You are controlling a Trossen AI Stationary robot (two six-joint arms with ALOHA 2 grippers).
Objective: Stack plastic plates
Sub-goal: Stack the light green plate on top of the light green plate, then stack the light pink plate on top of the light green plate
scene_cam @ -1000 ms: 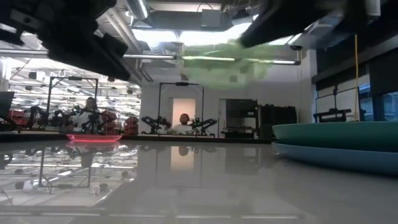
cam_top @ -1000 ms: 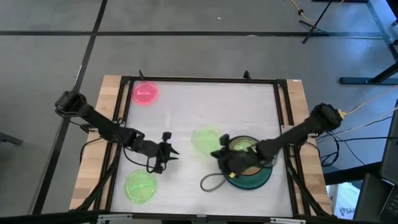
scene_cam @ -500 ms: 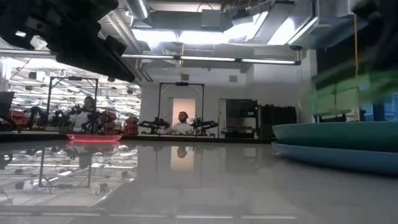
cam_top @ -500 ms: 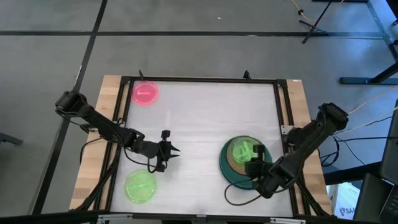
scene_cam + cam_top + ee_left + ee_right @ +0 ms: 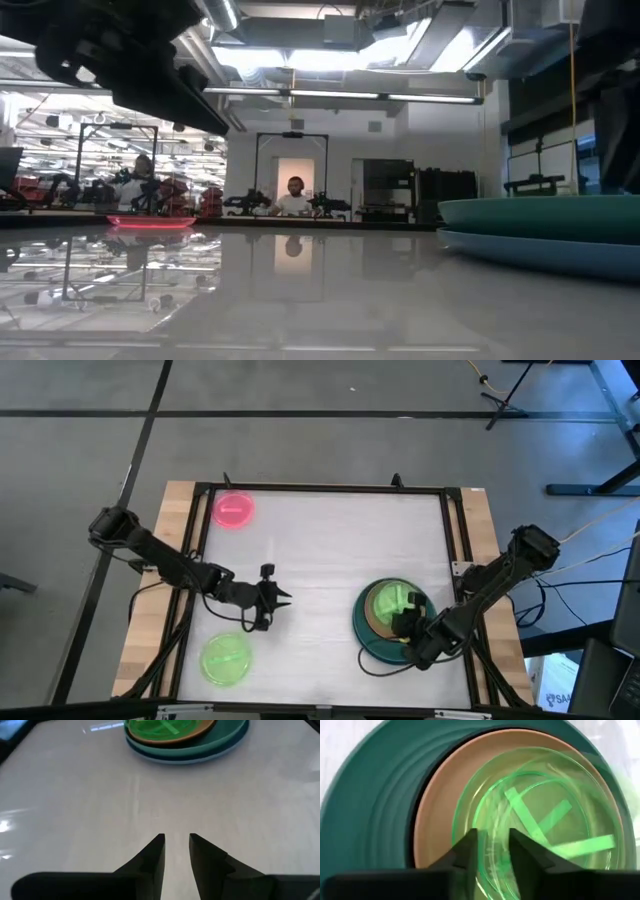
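The stack stands at the table's right: a teal-green plate [image 5: 372, 640] [image 5: 365, 810] on a blue-grey plate [image 5: 540, 252], then an orange-tan plate [image 5: 437, 805] and neon-green plates [image 5: 392, 601] on top. My right gripper [image 5: 408, 624] [image 5: 492, 840] is at the stack's near side, opening to let go of the top neon-green plate [image 5: 545, 820]. Another neon-green plate [image 5: 228, 659] lies flat near the left front, and a pink plate [image 5: 233, 510] lies at the far left. My left gripper [image 5: 276, 598] [image 5: 177, 840] hovers open, with a narrow gap, left of the stack. My right gripper is letting go of the top neon-green plate by its near rim [image 5: 492, 857], the two fingers moving apart. The fingers come slanting down from the table's right side. The plate lies level in the stack on the orange-tan plate.
A black frame [image 5: 320, 488] rims the white table top, with wood edges outside it. Bare table lies between the stack and the left gripper. A cable loop [image 5: 372, 665] hangs by the right arm near the stack's front. People sit in the room beyond the table.
My right gripper carried a neon-green plate from just left of the stack, swung round toward the near edge and set it down on top of the stack. Since then it has edged slightly toward the stack. My left gripper shifted a little to the right.
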